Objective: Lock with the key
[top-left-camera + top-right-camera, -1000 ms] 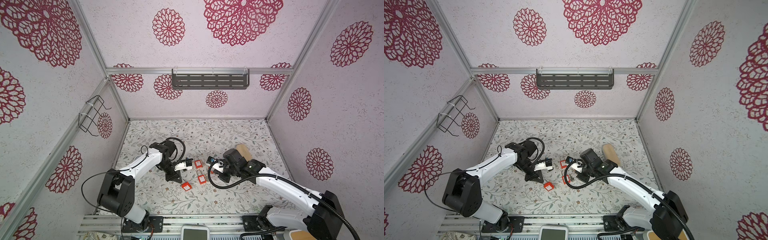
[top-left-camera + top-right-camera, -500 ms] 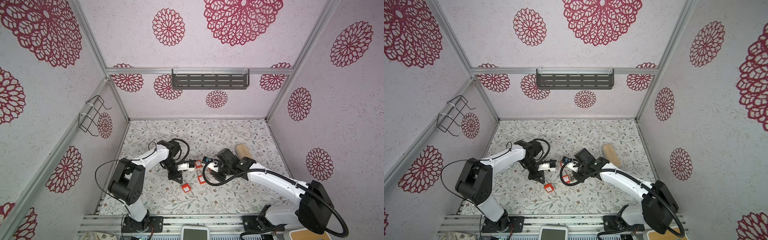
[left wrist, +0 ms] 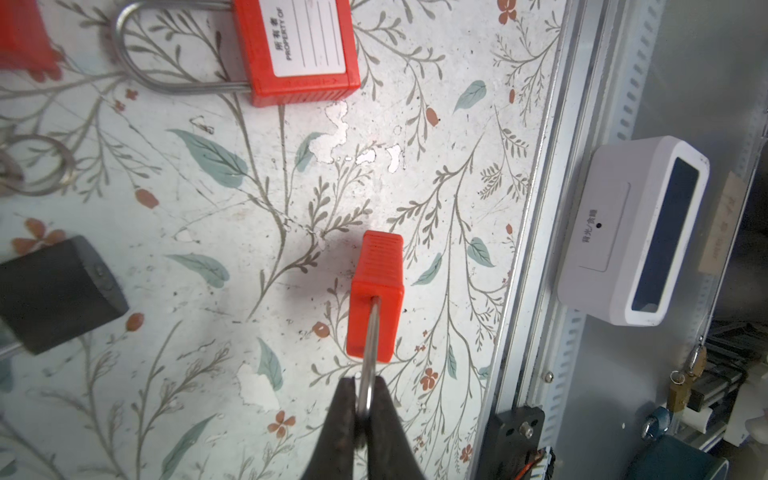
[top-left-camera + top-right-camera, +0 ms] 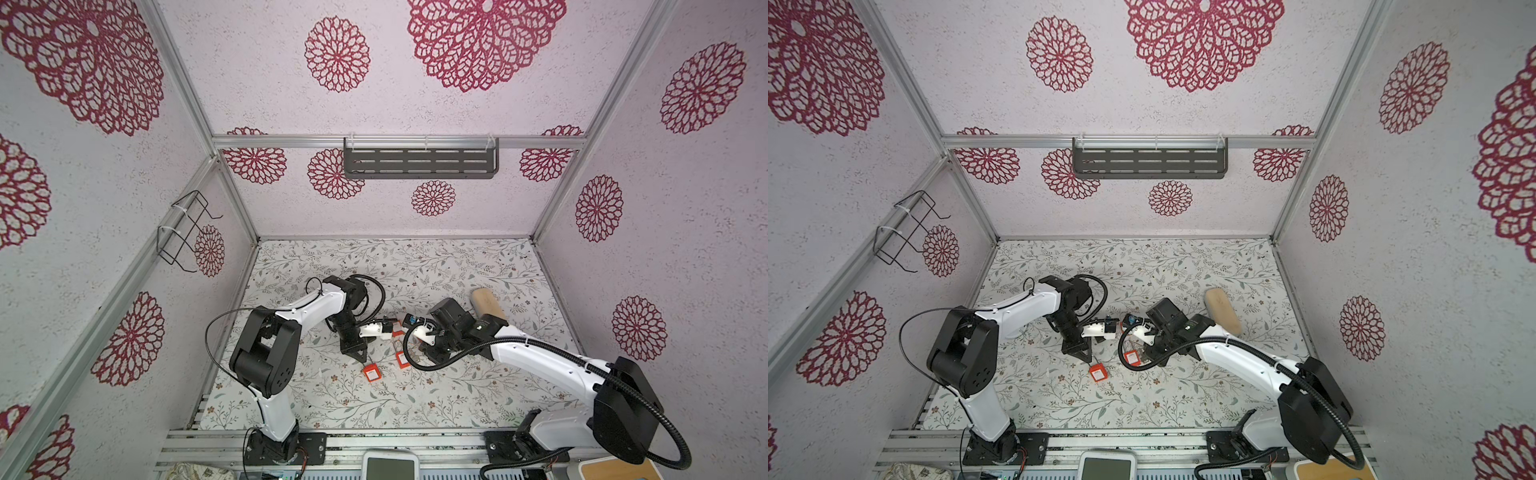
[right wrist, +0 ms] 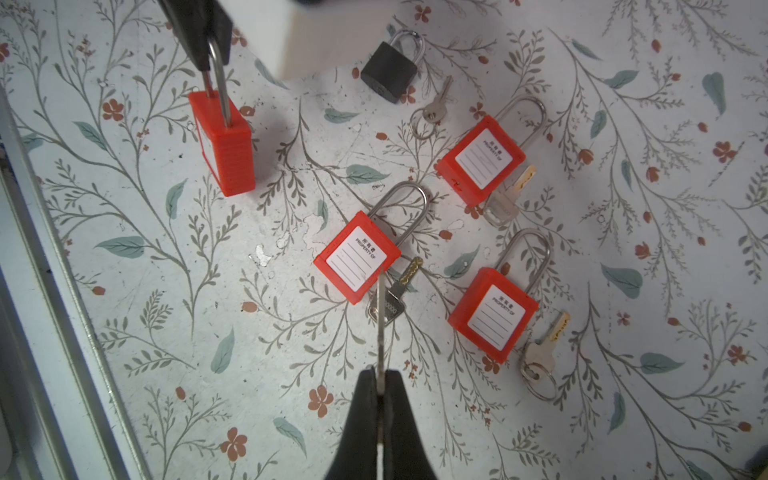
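1. Four red padlocks by my count. Three lie label-up on the table [image 5: 623, 216]: a first flat padlock [image 5: 357, 262], a second flat padlock [image 5: 480, 160] and a third flat padlock [image 5: 492, 311]. The fourth, the lifted padlock [image 5: 222, 141], is gripped.
2. One small black padlock [image 5: 388, 72] lies near them.
3. Five keys. A small key [image 5: 434, 109] lies by the black padlock, a dark-headed key [image 5: 392, 305] by the first, a pale-headed key [image 5: 505, 203] by the second and a ringed key [image 5: 540, 353] by the third. The fifth, the held key [image 5: 380, 332], is gripped.
4. My left fingers [image 3: 345, 415] are pinched almost together on the lifted padlock's steel shackle. Its body hangs below them, apart from the other three and nearer the table's front edge. I cannot tell whether its base touches the table.
5. My right fingers [image 5: 361, 419] are fully closed on the held key. I see it edge-on, with its tip over the first flat padlock's corner.
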Robot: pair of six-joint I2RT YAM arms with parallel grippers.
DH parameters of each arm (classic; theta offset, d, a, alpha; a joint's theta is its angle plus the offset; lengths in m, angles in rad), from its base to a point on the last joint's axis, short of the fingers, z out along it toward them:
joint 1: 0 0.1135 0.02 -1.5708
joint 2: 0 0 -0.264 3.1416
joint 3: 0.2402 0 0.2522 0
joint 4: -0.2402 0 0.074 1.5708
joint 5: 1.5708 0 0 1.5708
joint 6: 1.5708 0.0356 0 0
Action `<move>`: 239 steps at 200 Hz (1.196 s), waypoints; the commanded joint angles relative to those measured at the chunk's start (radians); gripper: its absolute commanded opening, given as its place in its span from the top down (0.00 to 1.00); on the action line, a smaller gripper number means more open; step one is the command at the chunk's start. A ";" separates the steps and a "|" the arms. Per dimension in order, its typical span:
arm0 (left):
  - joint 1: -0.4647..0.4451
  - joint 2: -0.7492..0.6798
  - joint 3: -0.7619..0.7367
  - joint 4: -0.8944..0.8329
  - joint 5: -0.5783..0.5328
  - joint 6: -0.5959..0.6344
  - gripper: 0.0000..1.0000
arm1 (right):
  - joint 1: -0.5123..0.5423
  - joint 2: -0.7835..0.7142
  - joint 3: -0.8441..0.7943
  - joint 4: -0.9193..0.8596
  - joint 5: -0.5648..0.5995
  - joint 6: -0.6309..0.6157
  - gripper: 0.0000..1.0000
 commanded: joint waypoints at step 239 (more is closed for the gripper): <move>0.009 -0.092 -0.123 0.430 -0.007 -0.183 0.67 | 0.047 0.052 0.034 -0.018 0.044 0.379 0.99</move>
